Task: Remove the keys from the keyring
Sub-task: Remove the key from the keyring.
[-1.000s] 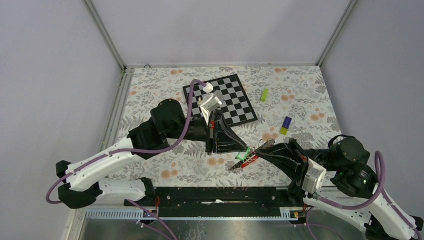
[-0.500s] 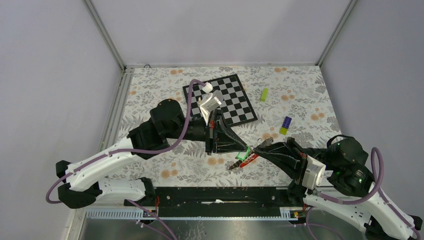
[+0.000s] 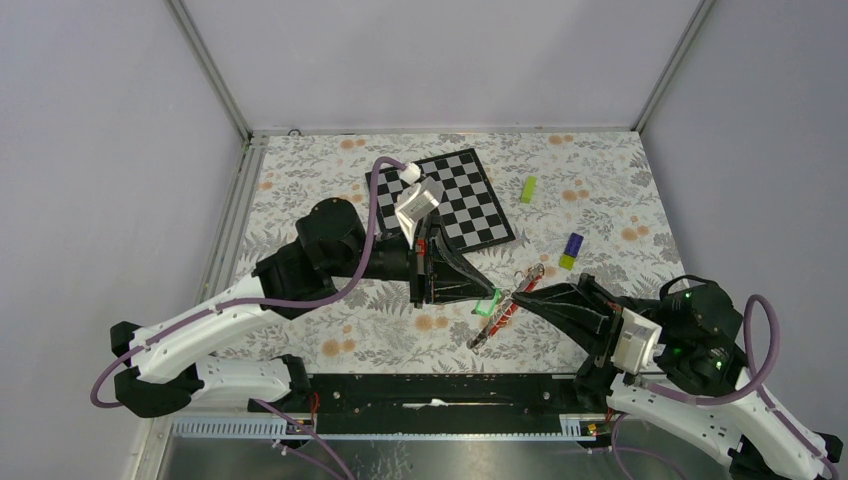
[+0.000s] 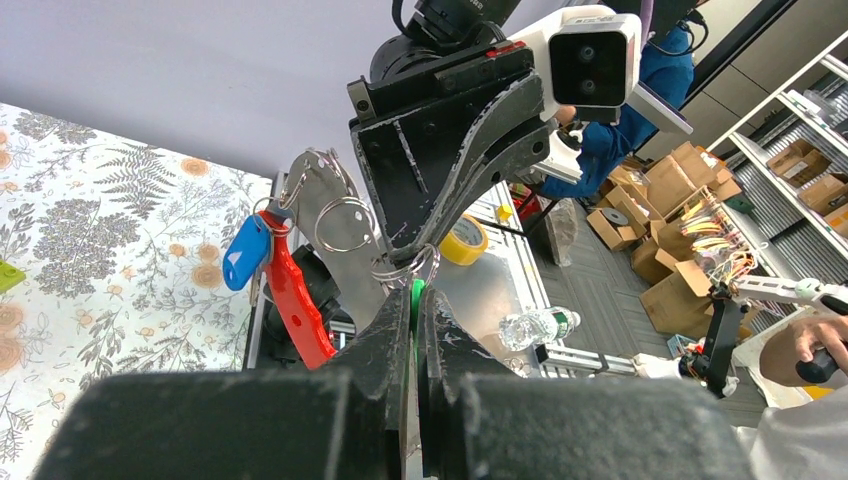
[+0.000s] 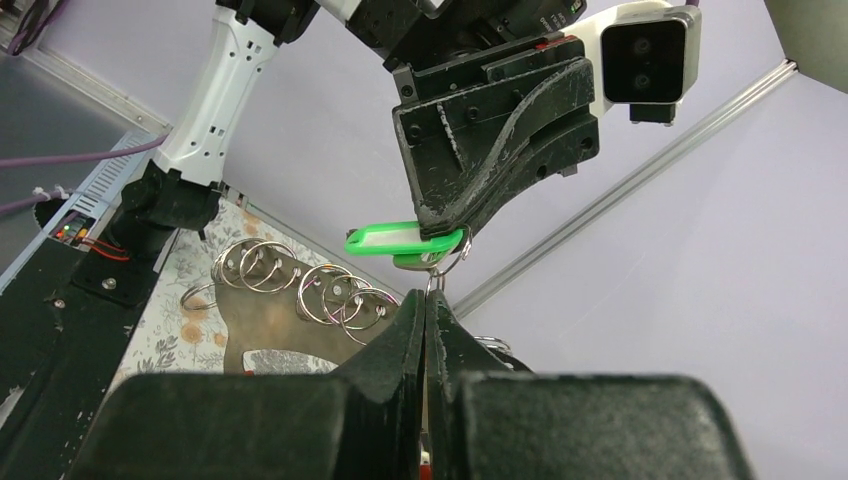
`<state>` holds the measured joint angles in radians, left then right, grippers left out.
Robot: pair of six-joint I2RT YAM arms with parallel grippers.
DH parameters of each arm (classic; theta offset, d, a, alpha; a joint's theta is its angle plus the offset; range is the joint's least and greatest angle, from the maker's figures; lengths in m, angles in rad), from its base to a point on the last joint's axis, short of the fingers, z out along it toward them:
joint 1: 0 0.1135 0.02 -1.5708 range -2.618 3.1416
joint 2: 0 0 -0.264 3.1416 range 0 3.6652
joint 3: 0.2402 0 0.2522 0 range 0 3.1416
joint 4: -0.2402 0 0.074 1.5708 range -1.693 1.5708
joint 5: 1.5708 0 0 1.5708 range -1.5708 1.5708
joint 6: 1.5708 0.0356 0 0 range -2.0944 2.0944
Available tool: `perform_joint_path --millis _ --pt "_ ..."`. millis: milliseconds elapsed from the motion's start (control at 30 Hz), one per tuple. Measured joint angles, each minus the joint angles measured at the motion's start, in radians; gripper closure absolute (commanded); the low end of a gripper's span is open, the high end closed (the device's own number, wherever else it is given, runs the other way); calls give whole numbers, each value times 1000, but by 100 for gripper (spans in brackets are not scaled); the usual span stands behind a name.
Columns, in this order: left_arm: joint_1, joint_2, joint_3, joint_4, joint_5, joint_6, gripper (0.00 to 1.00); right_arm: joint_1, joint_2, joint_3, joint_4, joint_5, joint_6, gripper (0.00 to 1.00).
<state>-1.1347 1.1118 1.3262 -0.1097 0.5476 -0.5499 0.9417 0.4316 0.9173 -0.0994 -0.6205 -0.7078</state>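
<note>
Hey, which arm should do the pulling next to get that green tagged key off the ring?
Probably the left. The left claw is shut on the green-tagged key and looks free to draw back, while the right claw pinches the keyring and can anchor the bunch.

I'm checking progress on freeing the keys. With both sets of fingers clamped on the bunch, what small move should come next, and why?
Probably ease the left gripper slightly away from the right gripper. It is shut on the green key tag, the right on the keyring, and the two look linked.
</note>
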Motion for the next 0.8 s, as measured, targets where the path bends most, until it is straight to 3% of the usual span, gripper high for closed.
perform_joint_path --millis 800 --pt "0 0 0 -1 -19 0 100 0 -23 -12 86 8 35 100"
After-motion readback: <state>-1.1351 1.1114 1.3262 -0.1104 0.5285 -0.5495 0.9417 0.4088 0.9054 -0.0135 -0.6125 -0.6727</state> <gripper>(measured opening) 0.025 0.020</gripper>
